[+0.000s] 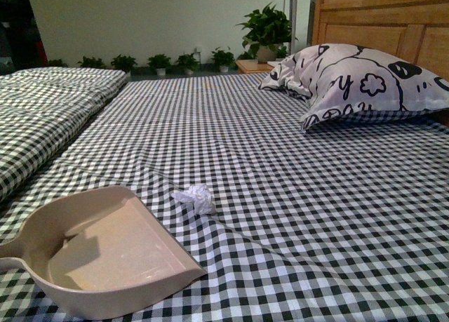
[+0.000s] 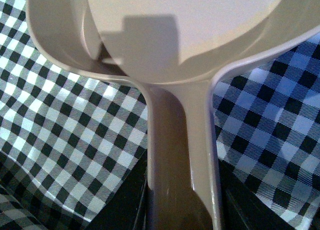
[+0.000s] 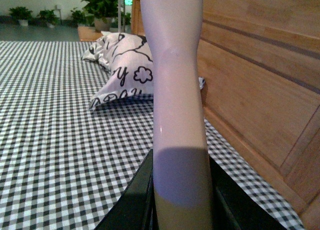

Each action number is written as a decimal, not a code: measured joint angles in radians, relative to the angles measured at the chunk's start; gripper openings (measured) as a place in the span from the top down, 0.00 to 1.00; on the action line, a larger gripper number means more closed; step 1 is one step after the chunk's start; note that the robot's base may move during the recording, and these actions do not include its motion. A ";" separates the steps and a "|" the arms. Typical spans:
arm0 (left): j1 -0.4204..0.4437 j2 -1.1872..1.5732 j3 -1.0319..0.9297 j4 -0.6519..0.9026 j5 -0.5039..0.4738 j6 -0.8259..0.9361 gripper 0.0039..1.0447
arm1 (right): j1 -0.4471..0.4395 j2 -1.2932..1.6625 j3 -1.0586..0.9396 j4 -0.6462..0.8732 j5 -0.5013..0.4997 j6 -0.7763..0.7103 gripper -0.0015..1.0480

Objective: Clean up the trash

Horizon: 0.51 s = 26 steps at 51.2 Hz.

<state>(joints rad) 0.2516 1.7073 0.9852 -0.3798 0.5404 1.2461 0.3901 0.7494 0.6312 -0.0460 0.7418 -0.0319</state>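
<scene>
The trash, a small crumpled ball of white paper, lies on the checked bed sheet just beyond the open mouth of the beige dustpan. The pan rests on the sheet at the front left and looks empty. In the left wrist view my left gripper is shut on the dustpan handle, black fingers on both sides. In the right wrist view my right gripper is shut on the pale brush handle, which stands upright; its bristles are out of view. Neither arm shows in the front view.
A black-and-white printed pillow lies at the back right against the wooden headboard. A second checked mattress runs along the left. Potted plants line the far wall.
</scene>
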 joint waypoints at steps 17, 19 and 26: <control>0.000 0.000 0.000 0.000 -0.002 0.004 0.74 | -0.106 0.260 0.163 -0.239 -0.231 0.099 0.80; 0.000 0.000 0.000 0.000 -0.002 0.004 0.74 | -0.116 0.302 0.181 -0.219 -0.260 0.098 0.80; 0.000 0.000 0.000 0.000 -0.002 0.005 0.74 | -0.122 0.424 0.249 -0.160 -0.346 0.096 0.80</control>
<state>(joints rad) 0.2520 1.7073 0.9852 -0.3801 0.5385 1.2510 0.2680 1.1736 0.8799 -0.2062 0.3962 0.0639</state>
